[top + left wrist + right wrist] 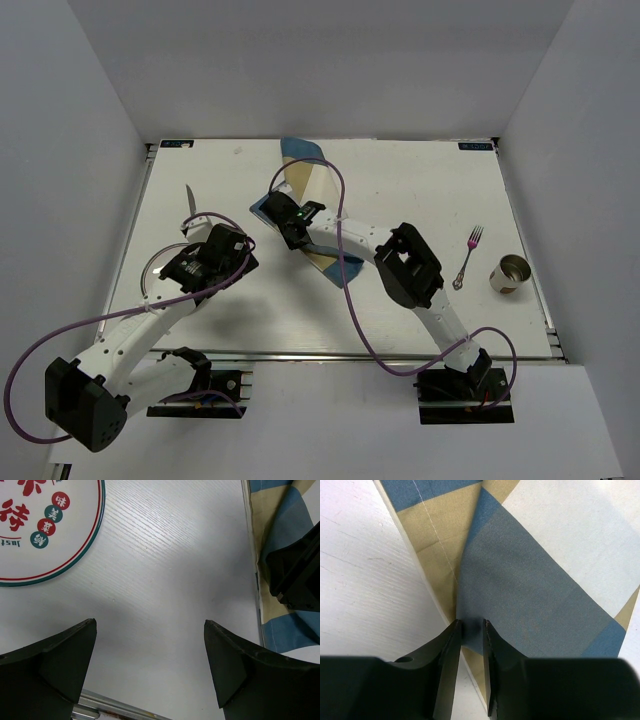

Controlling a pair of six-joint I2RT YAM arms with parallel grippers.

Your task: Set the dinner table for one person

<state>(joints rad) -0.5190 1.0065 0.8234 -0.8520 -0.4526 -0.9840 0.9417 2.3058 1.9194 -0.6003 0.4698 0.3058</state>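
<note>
The dinner table [430, 190], a wide white top with faint grain, lies under both arms and fills the top view; a silver rail [330, 355] runs along its 6 o'clock edge.

The left pincer [150, 625] hangs with its jaws released and spread wide, nothing between them, only bare table below. It sits toward the table's 9 o'clock side. The right pincer [471, 622] is near the table's middle, part open around a raised fold of the placemat [530, 580], which is not yet pinched between its two fingers.

Counted: one placemat, checked in blue, tan and cream, partly lifted and folded, with its far end toward 12 o'clock. One plate [45, 530], white with a red and green ring and red characters, at 10 o'clock from the left pincer in its wrist view. From above, most of the plate is hidden under the left arm. One knife [189, 200], just at 12 o'clock from the left pincer. One fork [467, 256], well away at 3 o'clock from the right pincer. One metal cup [510, 273], just beside the fork on its 3 o'clock side.

A purple cable [340, 190] arcs over the placemat.
</note>
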